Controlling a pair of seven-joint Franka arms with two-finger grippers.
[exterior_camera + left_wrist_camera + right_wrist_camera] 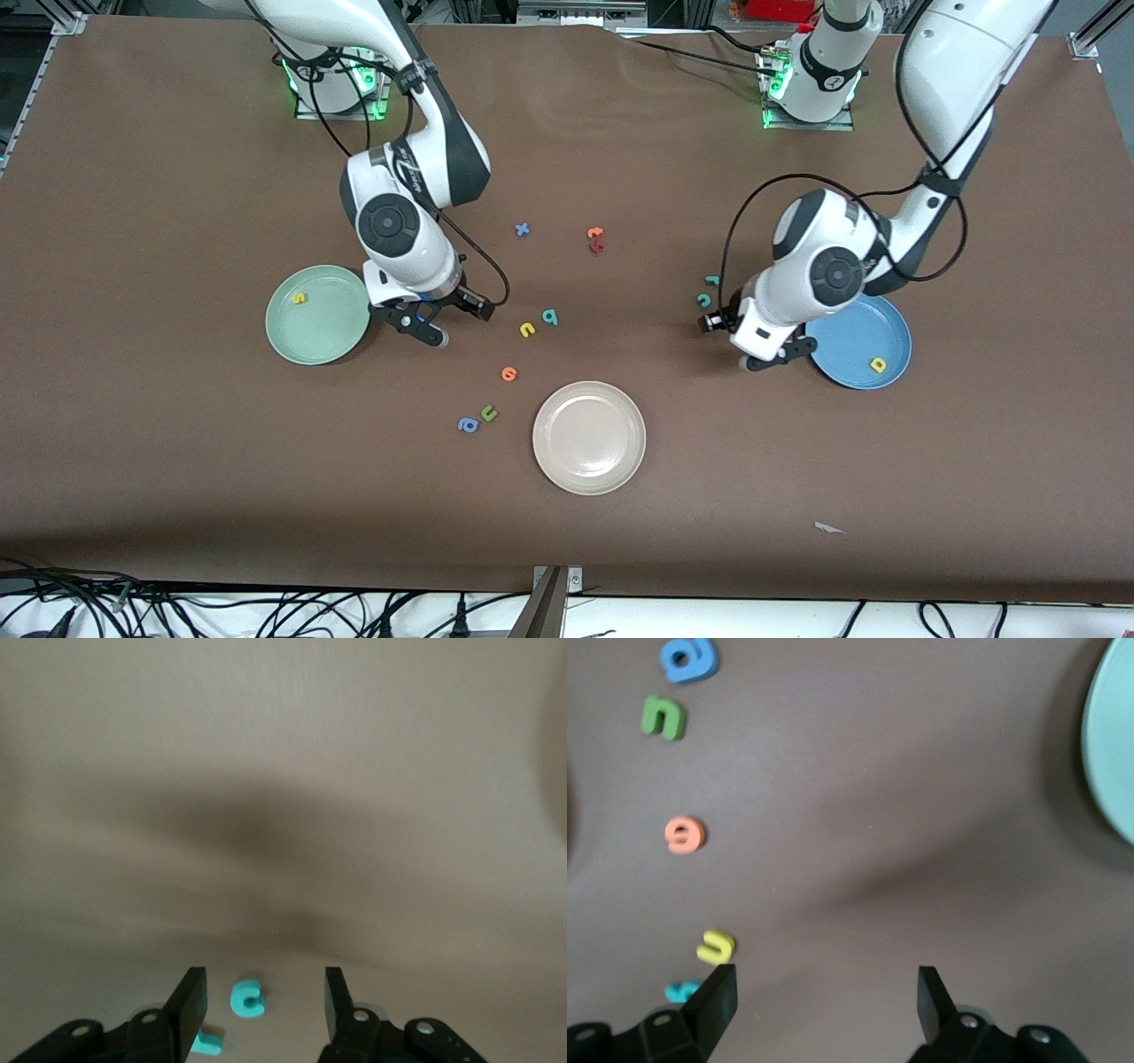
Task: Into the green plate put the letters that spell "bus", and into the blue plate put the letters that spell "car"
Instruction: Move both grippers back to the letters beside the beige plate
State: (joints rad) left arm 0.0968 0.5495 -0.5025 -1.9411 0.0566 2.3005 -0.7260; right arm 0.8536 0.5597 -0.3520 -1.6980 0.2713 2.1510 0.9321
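The green plate (pixel 337 341) holds a yellow "s" (pixel 299 299). A yellow "a" (pixel 877 363) lies in the blue plate (pixel 864 328). My left gripper (pixel 729 344) hangs open beside the blue plate, and the teal "c" (pixel 246 997) lies on the table between its fingers, untouched. The teal "r" (pixel 208 1045) is partly hidden by one finger. My right gripper (pixel 459 323) is open and holds nothing, over bare table between the green plate and the yellow "u" (pixel 527 330). The teal "b" (pixel 550 316) lies beside the "u".
A cream plate (pixel 589 437) sits nearer the front camera, mid-table. An orange round letter (pixel 508 373), an olive "u" (pixel 488 412) and a blue "a" (pixel 467 425) lie near it. A blue "x" (pixel 523 229) and orange and red letters (pixel 595 240) lie farther back.
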